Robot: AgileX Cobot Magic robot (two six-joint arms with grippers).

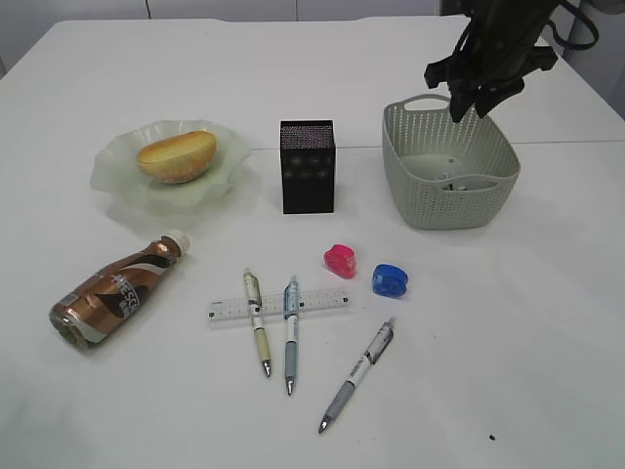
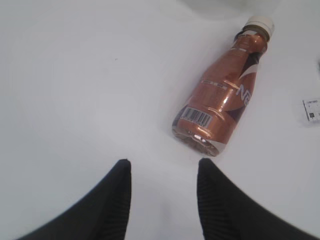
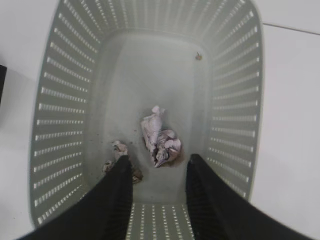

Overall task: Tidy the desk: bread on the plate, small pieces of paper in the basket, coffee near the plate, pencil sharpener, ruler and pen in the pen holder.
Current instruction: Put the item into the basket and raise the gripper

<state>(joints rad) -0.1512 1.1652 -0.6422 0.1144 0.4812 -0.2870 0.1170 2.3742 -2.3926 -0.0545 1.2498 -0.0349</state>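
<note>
Several paper scraps lie on the basket floor, under the right end effector, spread and empty. The left end effector, also spread, hovers near the coffee bottle lying on the desk.

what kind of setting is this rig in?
Probably a lab tabletop staged as a desk: a plain white table with laid-out props such as a ruler, a pen holder and a paper-scrap basket.
</note>
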